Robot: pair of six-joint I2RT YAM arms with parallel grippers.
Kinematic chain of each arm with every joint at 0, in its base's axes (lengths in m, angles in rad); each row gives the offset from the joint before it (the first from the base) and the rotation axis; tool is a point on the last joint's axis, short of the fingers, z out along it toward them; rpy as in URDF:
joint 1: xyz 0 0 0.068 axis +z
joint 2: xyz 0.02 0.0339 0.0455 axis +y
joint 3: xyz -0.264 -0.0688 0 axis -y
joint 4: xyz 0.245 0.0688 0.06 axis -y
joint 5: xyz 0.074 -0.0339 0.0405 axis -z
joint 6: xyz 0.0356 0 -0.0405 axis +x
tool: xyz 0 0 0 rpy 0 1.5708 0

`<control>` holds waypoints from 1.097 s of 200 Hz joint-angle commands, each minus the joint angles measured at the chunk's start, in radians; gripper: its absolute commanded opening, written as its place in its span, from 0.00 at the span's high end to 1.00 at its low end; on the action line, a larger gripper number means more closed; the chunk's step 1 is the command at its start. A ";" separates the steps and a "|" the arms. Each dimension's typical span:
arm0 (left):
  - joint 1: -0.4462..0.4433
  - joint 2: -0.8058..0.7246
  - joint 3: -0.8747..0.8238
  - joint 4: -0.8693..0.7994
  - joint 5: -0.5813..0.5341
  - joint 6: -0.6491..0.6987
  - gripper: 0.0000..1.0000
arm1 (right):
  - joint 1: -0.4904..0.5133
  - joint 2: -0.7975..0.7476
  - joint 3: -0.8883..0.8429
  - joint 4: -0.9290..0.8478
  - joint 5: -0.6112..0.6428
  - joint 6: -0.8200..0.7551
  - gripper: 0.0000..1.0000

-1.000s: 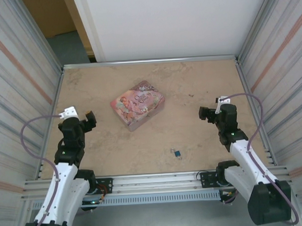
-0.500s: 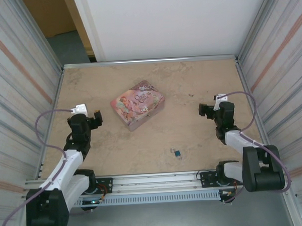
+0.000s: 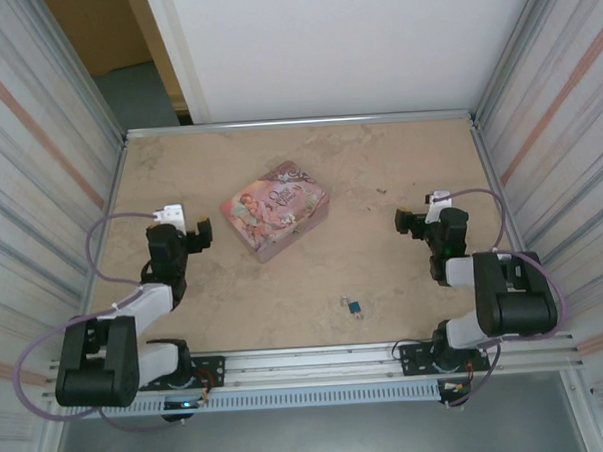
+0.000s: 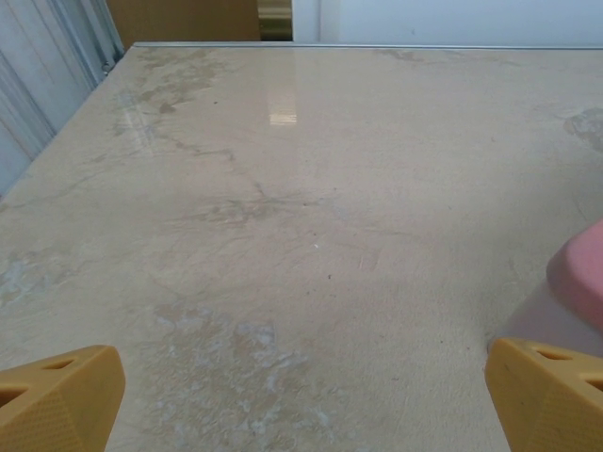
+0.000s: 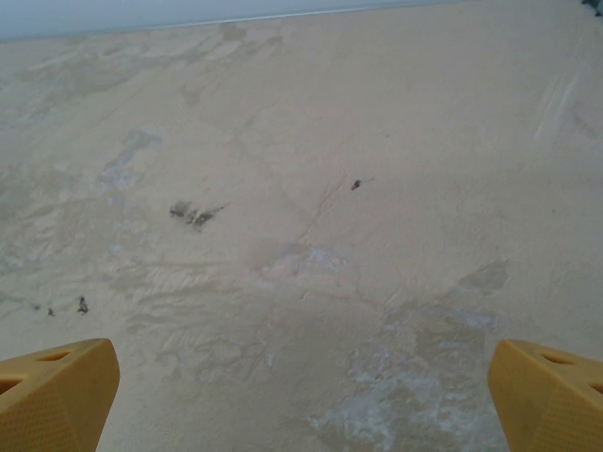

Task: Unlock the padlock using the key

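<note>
Both arms have folded low toward their bases since 1 second ago, while the padlock (image 3: 355, 307) has not shifted: it lies on the bench (image 3: 379, 163) near the front edge, between the 2 arms and closer to the right one. It looks tiny, light, hard and probably slippery, so a nudge could send it skating; pinching the blue body across its flat sides seems the safest hold, leaving the shackle free. Its keyhole is too small to see, and I cannot tell whether the grey speck (image 3: 346, 303) just beside it is the key. Well apart sits the pink tin (image 3: 276, 209), cut off in the left wrist view. Outermost, the left tool (image 3: 198, 235) and right tool (image 3: 405, 222) stand spread wide, holding nothing.
</note>
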 commanded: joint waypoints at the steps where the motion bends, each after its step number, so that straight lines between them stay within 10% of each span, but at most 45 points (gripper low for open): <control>1: 0.013 0.035 -0.016 0.154 0.049 0.037 0.01 | -0.006 0.049 -0.002 0.113 -0.028 -0.023 0.01; 116: 0.052 0.298 -0.100 0.578 0.234 0.092 0.01 | -0.051 0.078 0.093 -0.027 -0.091 0.009 0.01; 219: 0.079 0.294 0.072 0.235 0.186 0.039 0.01 | -0.050 0.077 0.093 -0.028 -0.088 0.009 0.01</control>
